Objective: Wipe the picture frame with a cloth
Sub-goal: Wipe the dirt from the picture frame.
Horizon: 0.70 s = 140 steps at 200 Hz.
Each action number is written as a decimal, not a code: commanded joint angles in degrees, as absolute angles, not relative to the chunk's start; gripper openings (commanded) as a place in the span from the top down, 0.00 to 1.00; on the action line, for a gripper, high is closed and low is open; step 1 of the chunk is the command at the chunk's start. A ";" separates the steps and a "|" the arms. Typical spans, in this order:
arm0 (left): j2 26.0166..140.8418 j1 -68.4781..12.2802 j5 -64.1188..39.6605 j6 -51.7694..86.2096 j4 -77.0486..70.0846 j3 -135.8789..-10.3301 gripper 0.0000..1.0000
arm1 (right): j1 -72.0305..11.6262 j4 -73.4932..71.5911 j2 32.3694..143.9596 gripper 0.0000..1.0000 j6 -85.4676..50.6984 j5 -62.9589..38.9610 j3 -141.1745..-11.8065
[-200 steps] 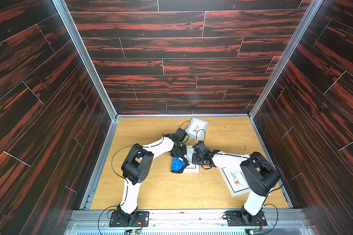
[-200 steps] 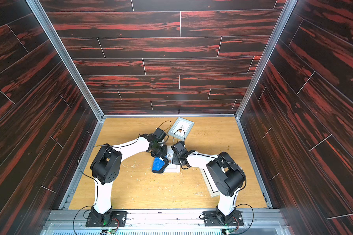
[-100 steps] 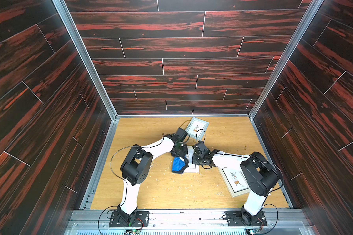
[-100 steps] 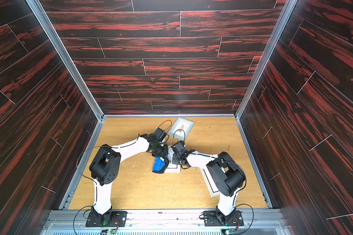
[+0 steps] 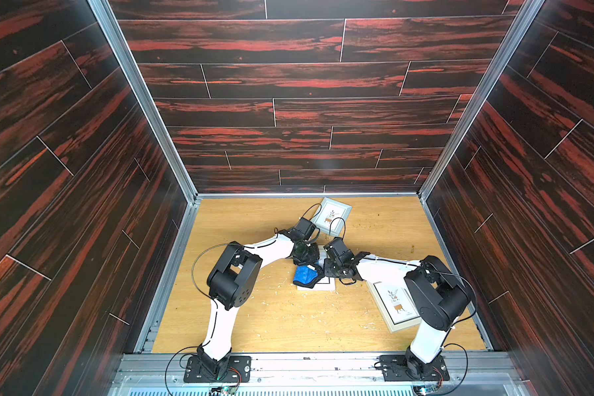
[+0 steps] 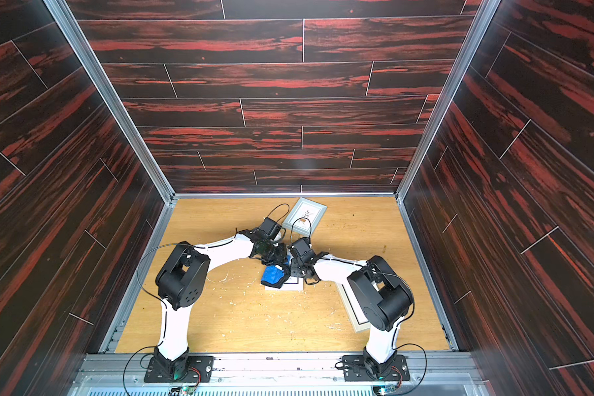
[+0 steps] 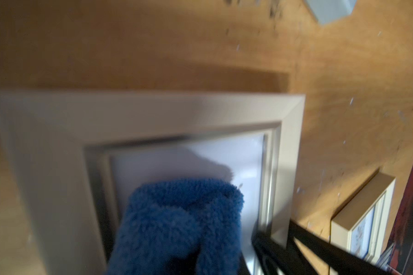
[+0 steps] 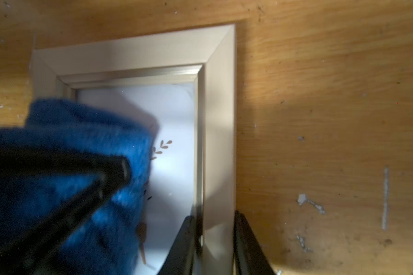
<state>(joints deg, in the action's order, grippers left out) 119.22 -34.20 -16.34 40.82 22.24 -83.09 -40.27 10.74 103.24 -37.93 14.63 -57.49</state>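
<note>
While the wooden table (image 5: 271,319) carries three frames, only the middle one is under the cloth.
The picture frame (image 8: 219,95) lies flat at the centre between the arms, with one spare frame (image 5: 330,216) near the back wall and another (image 5: 395,305) beside the right arm. The cloth (image 7: 177,226) sits bunched on the glass, pinched tight in the left gripper (image 5: 307,264). The right gripper (image 8: 215,247) is narrowed onto the frame's side rail, one jaw inside and one outside. A good wipe probably needs light pressure, overlapping strokes toward the uncovered leaf print (image 8: 161,147), a steady right clamp, and stopping short of the right jaws.
</note>
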 commanded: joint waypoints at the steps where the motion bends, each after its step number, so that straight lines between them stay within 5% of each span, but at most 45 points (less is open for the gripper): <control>1: 120.64 -32.64 -14.97 40.56 24.38 -84.30 1.00 | -40.32 15.00 105.06 0.99 -37.38 15.80 -58.09; 47: 126.13 -30.99 -15.86 42.07 22.93 -92.14 1.00 | -40.30 15.53 104.52 0.99 -37.42 16.20 -58.45; 100: 113.81 -35.33 -14.91 45.13 19.91 -74.17 1.00 | -40.34 14.92 105.10 0.99 -37.45 15.82 -58.09; 140: 115.26 -33.38 -13.79 45.13 18.75 -76.04 1.00 | -40.39 14.94 105.03 0.99 -37.48 16.00 -57.92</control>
